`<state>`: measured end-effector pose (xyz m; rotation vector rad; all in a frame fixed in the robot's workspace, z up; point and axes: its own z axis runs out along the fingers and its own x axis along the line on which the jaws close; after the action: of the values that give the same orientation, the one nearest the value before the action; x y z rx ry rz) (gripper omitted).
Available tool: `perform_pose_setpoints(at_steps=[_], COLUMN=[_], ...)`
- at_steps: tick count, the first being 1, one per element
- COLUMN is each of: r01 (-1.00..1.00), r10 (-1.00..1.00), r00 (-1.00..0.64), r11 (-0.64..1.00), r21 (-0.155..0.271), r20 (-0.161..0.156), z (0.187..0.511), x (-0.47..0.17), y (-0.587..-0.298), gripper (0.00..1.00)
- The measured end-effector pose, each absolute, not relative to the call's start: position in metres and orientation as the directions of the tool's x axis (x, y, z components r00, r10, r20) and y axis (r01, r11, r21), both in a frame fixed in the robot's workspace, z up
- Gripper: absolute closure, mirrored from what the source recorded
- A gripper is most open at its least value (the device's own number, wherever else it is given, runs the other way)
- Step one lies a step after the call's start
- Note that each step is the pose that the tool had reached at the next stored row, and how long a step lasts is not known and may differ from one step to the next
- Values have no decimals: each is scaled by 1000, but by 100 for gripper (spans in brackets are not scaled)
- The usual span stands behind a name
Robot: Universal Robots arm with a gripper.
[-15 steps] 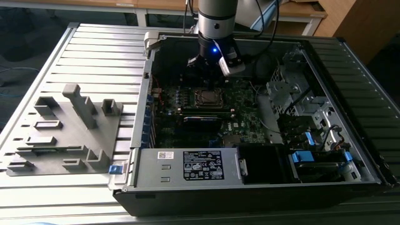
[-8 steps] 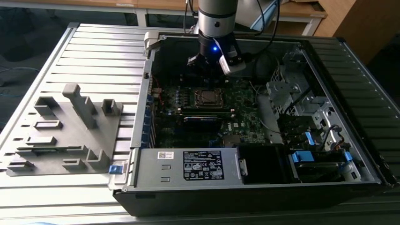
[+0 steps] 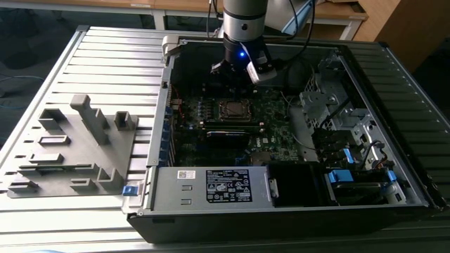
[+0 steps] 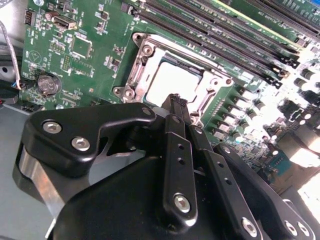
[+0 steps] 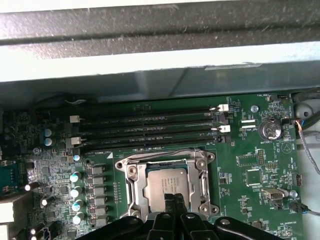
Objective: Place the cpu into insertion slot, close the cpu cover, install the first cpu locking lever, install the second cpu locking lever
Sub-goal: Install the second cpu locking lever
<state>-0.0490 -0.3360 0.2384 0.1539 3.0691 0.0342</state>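
The cpu point(image 5: 165, 184) lies flat in the insertion slot on the green motherboard, its silver-grey top showing in both wrist views point(image 4: 172, 80). The cpu cover point(image 5: 131, 186), a silvery metal frame, lies down around it point(image 4: 136, 75). In the exterior view the socket point(image 3: 234, 109) sits mid-board. My gripper point(image 5: 174, 200) hovers just above the cpu's near edge, shut, with nothing between its black fingers point(image 4: 176, 125). In the exterior view the gripper point(image 3: 235, 73) hangs over the cpu socket. How the locking levers stand I cannot tell.
Long memory slots point(image 5: 150, 127) run beside the socket. A coin battery point(image 5: 272, 129) and a row of capacitors point(image 5: 76, 197) flank it. The open computer case point(image 3: 162, 158) holds a power supply point(image 3: 225, 185) and drive bays point(image 3: 338, 116). A grey fixture point(image 3: 70, 147) lies at the exterior view's left.
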Motion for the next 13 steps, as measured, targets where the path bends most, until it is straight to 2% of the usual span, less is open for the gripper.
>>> perform_pose_setpoints(at_steps=[4,8,13], r01=[99,99,99], r10=[100,96,95], r00=[-993,-993,-993], r11=[995,994,994], r21=[20,-45,-51], r20=[-68,-74,-75], z=[238,238,238], x=[-49,-49,-48], y=[-336,-336,-337], gripper=[89,89,89])
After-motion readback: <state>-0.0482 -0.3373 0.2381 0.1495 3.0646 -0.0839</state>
